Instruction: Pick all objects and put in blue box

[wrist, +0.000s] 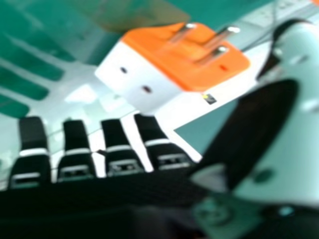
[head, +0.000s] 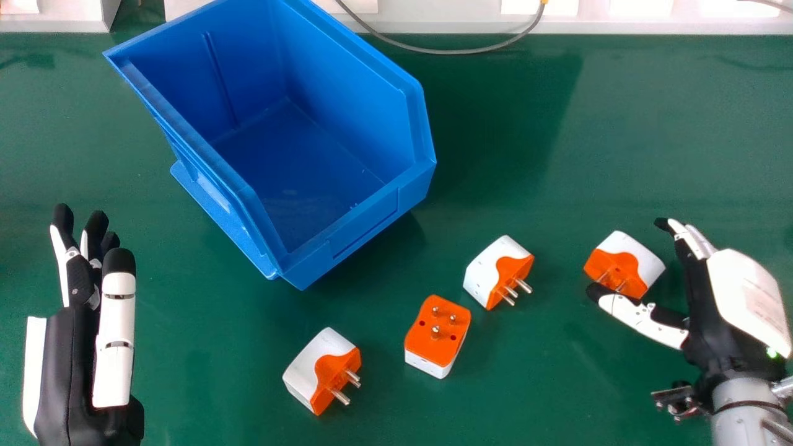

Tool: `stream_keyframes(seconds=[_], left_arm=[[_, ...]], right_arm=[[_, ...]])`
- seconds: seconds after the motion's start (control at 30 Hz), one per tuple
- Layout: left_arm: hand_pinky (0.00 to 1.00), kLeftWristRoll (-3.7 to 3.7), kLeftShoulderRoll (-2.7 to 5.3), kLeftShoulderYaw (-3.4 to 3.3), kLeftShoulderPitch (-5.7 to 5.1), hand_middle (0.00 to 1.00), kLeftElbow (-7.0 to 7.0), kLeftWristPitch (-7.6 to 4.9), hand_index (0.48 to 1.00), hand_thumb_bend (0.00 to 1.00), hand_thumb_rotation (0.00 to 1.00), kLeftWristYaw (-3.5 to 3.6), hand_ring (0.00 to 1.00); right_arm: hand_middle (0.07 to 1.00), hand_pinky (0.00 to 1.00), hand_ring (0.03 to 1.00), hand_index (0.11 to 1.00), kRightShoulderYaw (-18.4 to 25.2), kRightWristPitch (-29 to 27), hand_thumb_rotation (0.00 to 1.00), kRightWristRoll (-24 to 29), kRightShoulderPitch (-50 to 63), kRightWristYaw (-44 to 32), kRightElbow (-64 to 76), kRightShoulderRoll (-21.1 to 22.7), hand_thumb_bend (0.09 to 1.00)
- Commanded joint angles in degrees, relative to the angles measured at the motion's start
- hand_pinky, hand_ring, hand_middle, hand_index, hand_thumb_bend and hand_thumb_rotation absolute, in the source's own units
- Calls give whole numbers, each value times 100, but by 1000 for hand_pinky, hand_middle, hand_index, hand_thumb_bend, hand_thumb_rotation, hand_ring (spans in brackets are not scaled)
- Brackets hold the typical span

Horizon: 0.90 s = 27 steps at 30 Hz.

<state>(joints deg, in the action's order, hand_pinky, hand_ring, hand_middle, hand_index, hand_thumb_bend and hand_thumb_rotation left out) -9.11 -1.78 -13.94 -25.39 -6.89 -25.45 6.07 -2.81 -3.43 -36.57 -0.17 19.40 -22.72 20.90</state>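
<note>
Aslant, adapter [head: 627, 264] by right hand [head: 709, 303], prongs [head: 603, 278] lower left

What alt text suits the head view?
Four blocky white and orange plug adapters with metal pins lie on a green table, outside a blue plastic box. The robot's black and white right hand is open beside the rightmost; its left hand is at far left.

1. Seeing a white and orange plug adapter [wrist: 142, 82] here, tilted, with three metal prongs [wrist: 232, 30] jutting from the orange face.
2. Spotting two dark holes [wrist: 146, 89] in the white side.
3. Now catching the fingers [wrist: 114, 134] of the right hand [head: 712, 310], straight, spaced in a row.
4. Finding the thumb [wrist: 259, 124] slanting near the adapter, perhaps not touching.
5. Glimpsing a green surface [wrist: 30, 35] beyond.
</note>
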Motion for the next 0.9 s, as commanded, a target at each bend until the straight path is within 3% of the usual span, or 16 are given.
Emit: stream_keyframes(seconds=[0.0,0.07,0.2,0.37,0.43,0.53,0.73,0.87], left_arm=[[1000,-38,-52,-44,-32,1000,-169,-16,1000,390,866,4,1000],[1000,46,-65,-57,-40,1000,-168,-30,1000,397,878,-27,1000],[1000,-37,-72,-50,-59,1000,-207,22,1000,411,871,18,1000],[1000,26,-67,-67,-61,1000,-208,-10,1000,410,871,-13,1000],[1000,32,-72,-69,-58,1000,-207,-20,1000,415,879,-10,1000],[1000,41,-66,-75,-48,1000,-190,-36,1000,418,875,-15,1000],[1000,53,-61,-72,-63,1000,-229,0,1000,428,874,-21,1000],[1000,-55,-54,-80,-50,1000,-227,36,1000,420,874,12,1000]], right_arm=[[887,760,868,856,-35,42,492,-31,-74,110,7,131,495],[879,750,858,850,-55,41,428,-13,-85,140,-34,146,481],[812,680,786,786,-79,-32,331,15,-84,257,-111,176,451],[635,435,542,659,-42,-205,32,149,-133,499,-264,149,477],[615,426,526,635,-22,-188,8,200,-151,524,-278,128,498],[464,354,445,555,-48,-110,1,209,-184,516,-280,157,510],[395,264,326,513,-135,-144,0,129,-249,639,-376,252,511],[390,216,262,491,-194,-137,0,85,-290,704,-463,271,513]])
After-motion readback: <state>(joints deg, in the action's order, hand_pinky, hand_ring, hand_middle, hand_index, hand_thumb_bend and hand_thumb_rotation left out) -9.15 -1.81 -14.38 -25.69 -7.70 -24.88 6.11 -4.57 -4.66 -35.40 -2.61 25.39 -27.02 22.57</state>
